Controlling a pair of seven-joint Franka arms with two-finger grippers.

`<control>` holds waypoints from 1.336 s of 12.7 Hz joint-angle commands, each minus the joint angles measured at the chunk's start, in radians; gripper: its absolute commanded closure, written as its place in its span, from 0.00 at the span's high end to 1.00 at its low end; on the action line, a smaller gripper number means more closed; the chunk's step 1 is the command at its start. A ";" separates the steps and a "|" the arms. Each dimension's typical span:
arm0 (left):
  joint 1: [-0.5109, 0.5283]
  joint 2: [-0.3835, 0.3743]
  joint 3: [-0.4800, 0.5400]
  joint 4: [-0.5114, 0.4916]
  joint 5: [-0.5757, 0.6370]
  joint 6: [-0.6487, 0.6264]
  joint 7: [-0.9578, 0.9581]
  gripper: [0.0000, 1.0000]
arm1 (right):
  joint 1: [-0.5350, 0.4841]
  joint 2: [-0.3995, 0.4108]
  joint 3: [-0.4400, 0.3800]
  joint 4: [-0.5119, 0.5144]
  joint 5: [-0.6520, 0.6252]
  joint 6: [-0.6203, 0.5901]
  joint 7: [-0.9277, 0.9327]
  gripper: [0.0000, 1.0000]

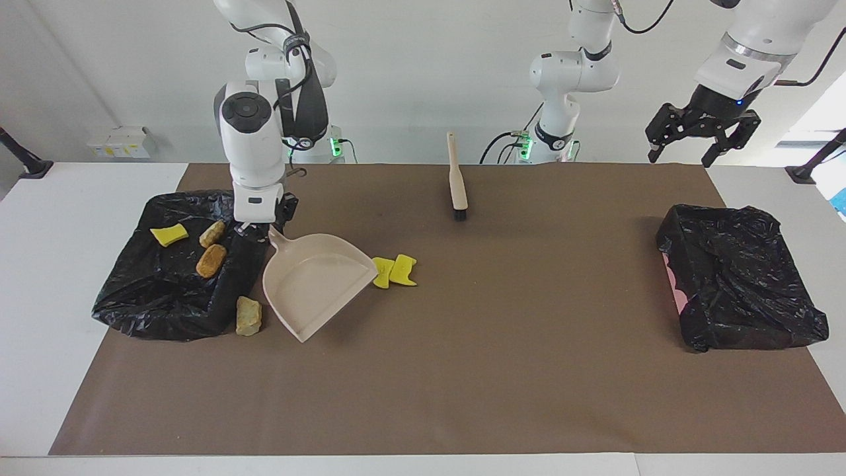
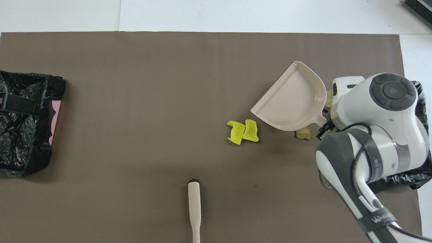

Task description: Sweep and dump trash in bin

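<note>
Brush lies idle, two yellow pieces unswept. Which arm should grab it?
Left. Its pincer hangs open and free, while the right pincer is shut on the dustpan beside the yellow pieces. The brush lies between both bases.

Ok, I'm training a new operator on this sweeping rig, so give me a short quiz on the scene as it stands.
1. True or false: a pincer holds the brush.
2. How many trash pieces lie in the bin at the right arm's end?
3. The right pincer grips: A) the dustpan handle, B) a yellow chunk, C) nothing.
Key: 1 false; 2 three; 3 A.
</note>
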 commanded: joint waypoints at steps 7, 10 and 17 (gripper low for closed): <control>0.014 -0.019 -0.008 -0.016 0.009 -0.002 0.009 1.00 | 0.199 0.108 0.005 0.105 0.097 -0.005 0.640 0.00; 0.014 -0.019 -0.008 -0.016 0.009 -0.004 0.008 1.00 | 0.282 0.198 0.005 0.211 0.211 0.006 0.800 0.00; 0.012 -0.019 -0.007 -0.016 0.009 -0.009 -0.005 1.00 | 0.468 0.549 0.003 0.609 0.199 0.004 1.185 0.00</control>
